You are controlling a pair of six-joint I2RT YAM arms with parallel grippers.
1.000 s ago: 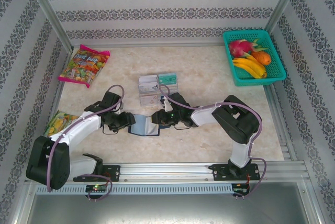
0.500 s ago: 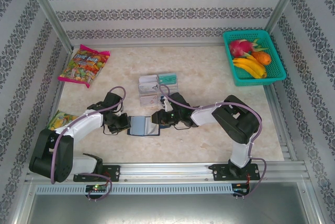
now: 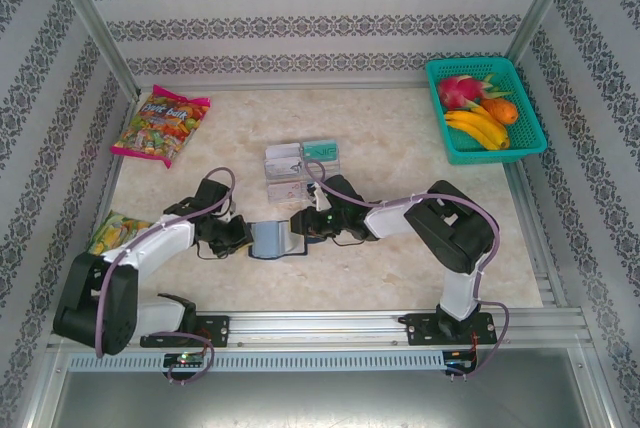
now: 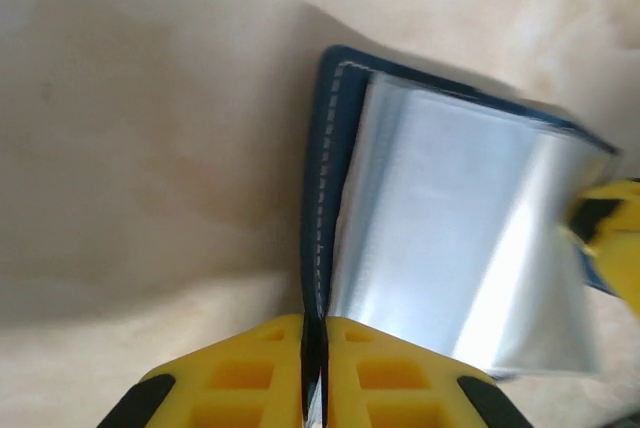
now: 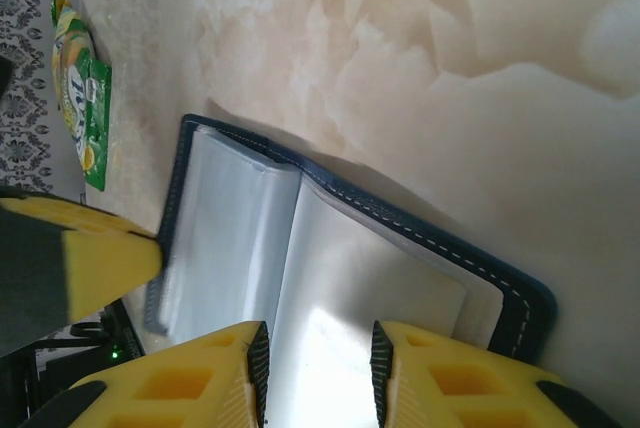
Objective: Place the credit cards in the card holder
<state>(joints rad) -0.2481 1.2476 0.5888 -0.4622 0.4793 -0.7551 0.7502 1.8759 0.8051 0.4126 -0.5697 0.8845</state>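
The card holder (image 3: 272, 240) lies open on the table between my two grippers, navy outside and grey inside. My left gripper (image 3: 243, 238) is shut on the holder's left cover; in the left wrist view its yellow fingers (image 4: 313, 368) pinch the stitched navy edge of the holder (image 4: 440, 208). My right gripper (image 3: 300, 226) hovers low over the holder's right leaf. In the right wrist view its jaws (image 5: 315, 373) stand apart above the grey inside of the holder (image 5: 240, 238), clamping nothing. The credit cards (image 3: 302, 160), white and teal, stand in a clear tray (image 3: 300, 188) just behind.
A candy bag (image 3: 160, 126) lies at the back left and a green snack packet (image 3: 113, 231) at the left edge. A teal basket (image 3: 438, 113) with fruit stands at the back right. Patterned walls enclose the table.
My left gripper has shut on the holder's left cover. The holder's left leaf has not been lifted, so the holder looks about as wide from above as before. The right arm has barely moved.
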